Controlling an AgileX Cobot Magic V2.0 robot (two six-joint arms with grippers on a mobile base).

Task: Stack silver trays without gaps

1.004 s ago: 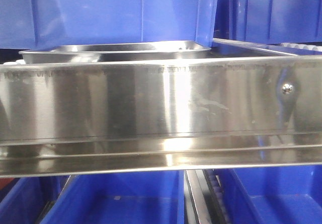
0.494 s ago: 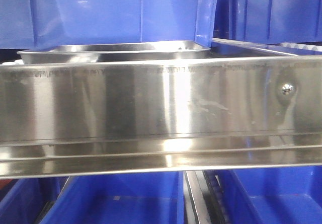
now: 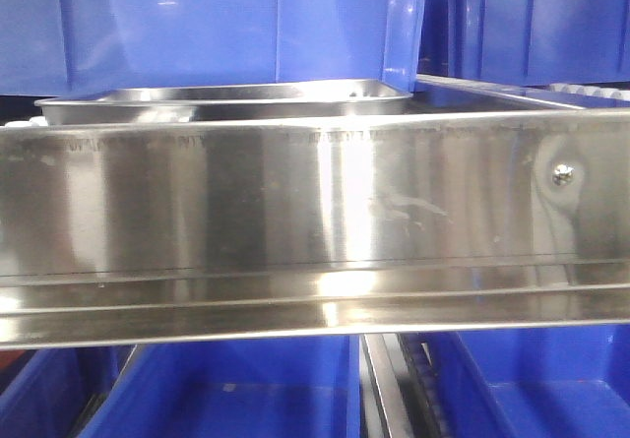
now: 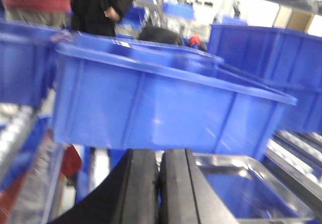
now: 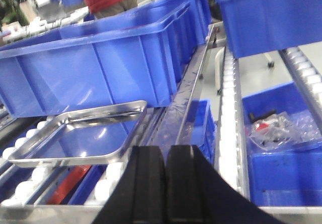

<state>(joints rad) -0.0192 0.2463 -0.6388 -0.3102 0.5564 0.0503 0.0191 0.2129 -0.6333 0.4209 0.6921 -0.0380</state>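
Warehouse racking, blue bins (image 5: 100, 68) in rows; people (image 4: 100, 5) stand at upper left of the left wrist view.
1. Roller worktop (image 5: 229, 128), white rollers.
2. Tray (image 5: 75, 138): flat on the rollers, lower left of the right wrist view, just before a bin. In the front view it shows at upper left, behind the steel rail (image 3: 315, 221).
3. My left pincer (image 4: 159, 189): bottom centre, fingers pressed together, empty.
4. My right pincer (image 5: 164, 183): bottom centre, likewise closed on nothing.
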